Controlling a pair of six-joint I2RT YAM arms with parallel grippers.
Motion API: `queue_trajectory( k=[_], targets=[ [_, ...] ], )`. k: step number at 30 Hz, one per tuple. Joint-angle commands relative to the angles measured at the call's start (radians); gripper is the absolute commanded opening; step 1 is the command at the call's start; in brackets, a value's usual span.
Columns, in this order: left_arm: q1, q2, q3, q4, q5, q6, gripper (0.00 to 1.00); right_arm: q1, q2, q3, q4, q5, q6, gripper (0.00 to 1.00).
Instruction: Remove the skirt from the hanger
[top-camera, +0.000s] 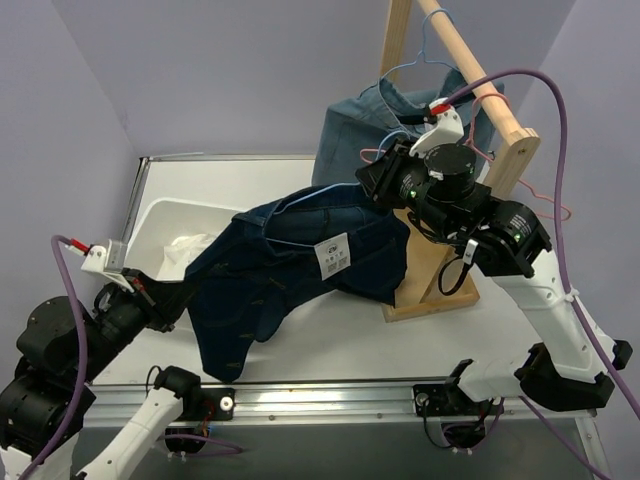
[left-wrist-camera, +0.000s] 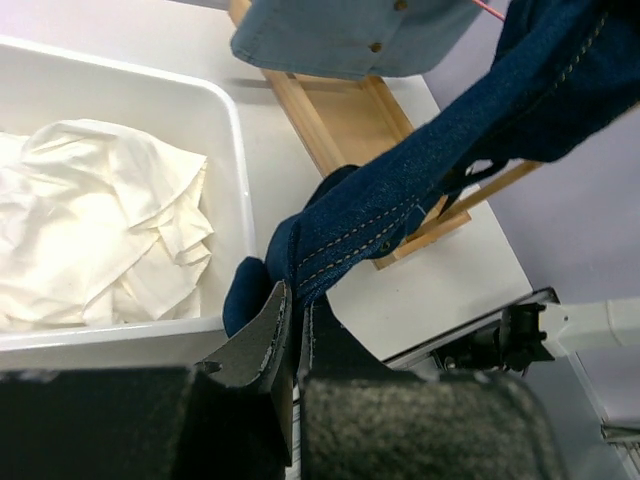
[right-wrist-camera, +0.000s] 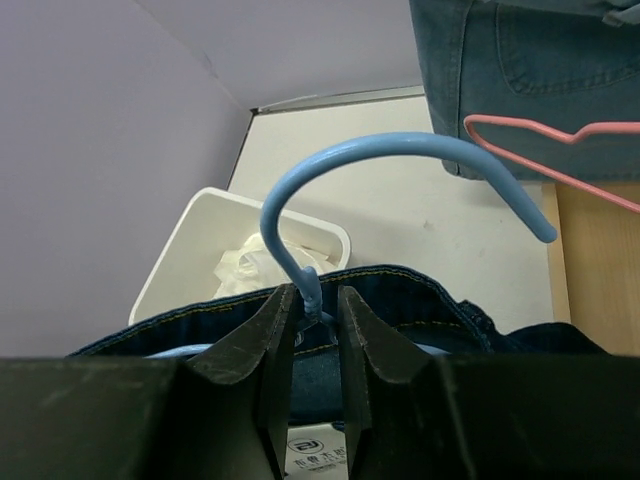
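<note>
Two grips are held: denim garment by left gripper, blue hanger by right gripper (thin wire, easily lost if tugged).

The left arm is raised and bent, and it reaches to the right. The left fingers are pinched tight on dark cloth. The right arm stands tall, folds at the elbow and reaches to the left, its wrist up high. The right fingers squeeze a blue hook, one on each side.
</note>
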Motion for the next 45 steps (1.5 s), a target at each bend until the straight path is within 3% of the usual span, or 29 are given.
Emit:
queue_trajectory(
  k=[1,6,12,17,21,25,31,36,42,45],
  targets=[
    [-0.021,0.009,0.104,-0.055,-0.207,-0.047,0.02,-0.029,-0.064,-0.048,0.110,0.043,-0.055,0.00],
    [-0.055,0.090,0.233,-0.064,-0.296,-0.078,0.02,-0.032,-0.107,-0.109,0.096,0.040,-0.075,0.00],
    [-0.067,0.132,0.275,-0.075,-0.355,-0.129,0.02,-0.040,-0.107,-0.076,0.070,0.003,-0.143,0.00],
    [-0.067,0.213,0.329,0.075,-0.220,-0.194,0.02,-0.038,-0.096,-0.139,0.087,-0.147,-0.184,0.00],
    [-0.067,0.254,0.335,0.299,-0.078,-0.268,0.02,-0.037,-0.096,-0.212,0.128,-0.188,-0.164,0.00],
    [-0.067,0.290,0.345,0.372,-0.028,-0.313,0.02,-0.032,-0.093,-0.251,0.147,-0.198,-0.163,0.00],
    [-0.067,0.307,0.427,0.295,-0.201,-0.236,0.02,-0.033,-0.102,-0.232,0.095,-0.102,-0.190,0.00],
    [-0.067,0.408,0.632,-0.112,-0.431,-0.107,0.02,-0.046,-0.142,-0.170,0.069,0.018,-0.183,0.00],
    [-0.067,0.347,0.505,-0.182,-0.508,-0.181,0.02,-0.070,-0.113,-0.090,0.012,0.051,-0.196,0.00],
    [-0.067,0.362,0.506,-0.217,-0.474,-0.182,0.02,-0.109,-0.116,-0.102,-0.007,0.054,-0.216,0.00]
  ],
)
